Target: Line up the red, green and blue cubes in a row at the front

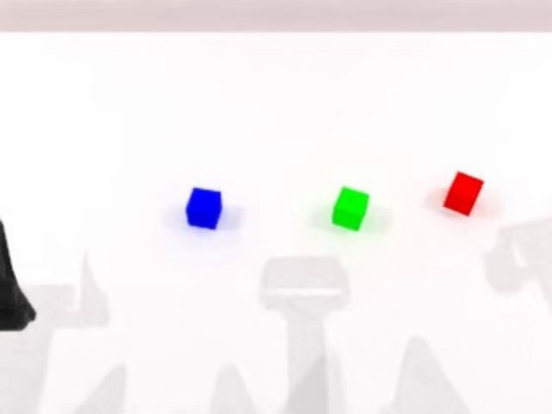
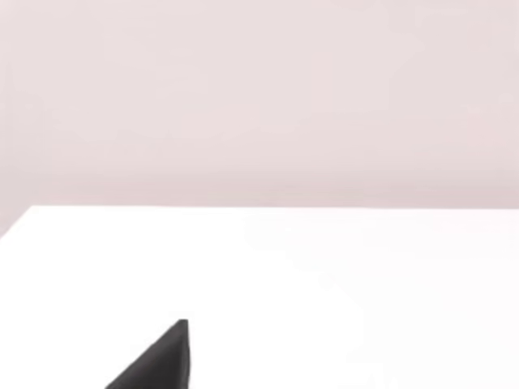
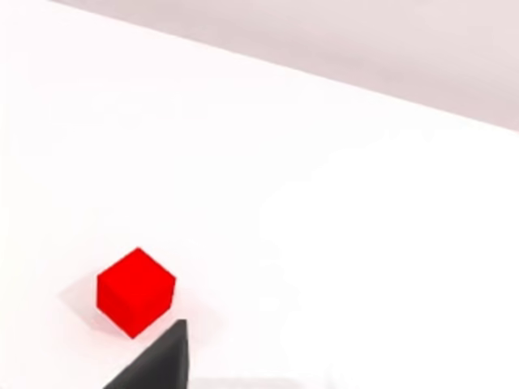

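Observation:
Three small cubes sit on the white table (image 1: 276, 112) in a rough left-to-right line. The blue cube (image 1: 203, 208) is at the left and the green cube (image 1: 350, 208) is in the middle. The red cube (image 1: 463, 192) is at the right, slightly farther back and turned. My right gripper (image 3: 259, 356) hovers well away from the red cube (image 3: 135, 291). Its one visible dark finger (image 3: 166, 361) has only bare table beside its inner face, and it holds nothing. My left gripper (image 2: 259, 356) is parked over bare table, also showing one dark finger (image 2: 162, 361) with nothing against it.
A dark part of my left arm (image 1: 10, 285) shows at the top view's left edge. Grey arm shadows lie along the table's front. The table's far edge (image 1: 276, 33) meets a pale pinkish backdrop.

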`<state>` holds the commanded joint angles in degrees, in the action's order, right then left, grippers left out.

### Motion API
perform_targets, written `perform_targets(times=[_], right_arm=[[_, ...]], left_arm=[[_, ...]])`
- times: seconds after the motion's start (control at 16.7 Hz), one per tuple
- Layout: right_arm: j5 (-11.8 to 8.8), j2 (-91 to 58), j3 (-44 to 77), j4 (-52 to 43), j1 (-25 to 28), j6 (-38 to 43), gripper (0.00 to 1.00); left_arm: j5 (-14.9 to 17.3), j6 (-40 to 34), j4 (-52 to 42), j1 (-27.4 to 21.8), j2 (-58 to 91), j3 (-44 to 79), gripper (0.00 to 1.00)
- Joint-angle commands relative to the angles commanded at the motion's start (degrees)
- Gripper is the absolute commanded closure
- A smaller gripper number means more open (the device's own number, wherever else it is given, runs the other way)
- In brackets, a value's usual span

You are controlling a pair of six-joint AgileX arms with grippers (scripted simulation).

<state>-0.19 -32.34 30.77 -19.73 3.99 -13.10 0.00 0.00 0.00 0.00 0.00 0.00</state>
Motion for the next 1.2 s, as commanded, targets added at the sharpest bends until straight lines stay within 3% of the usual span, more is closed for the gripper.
perform_targets(times=[0.66,0.96,1.2], right_arm=[[0.3,-70.9,55.6,-37.9,6.7,-23.7,0.0],[0.4,-90.2,73.8,-48.7,8.8,-31.1,0.0],[0.4,-97.2,81.0,-52.3,9.5,-33.8,0.0]], left_arm=[[0.0,0.0,0.0,0.0,0.0,0.0,0.0],[0.0,0.0,0.0,0.0,0.0,0.0,0.0],[0.0,0.0,0.0,0.0,0.0,0.0,0.0]])
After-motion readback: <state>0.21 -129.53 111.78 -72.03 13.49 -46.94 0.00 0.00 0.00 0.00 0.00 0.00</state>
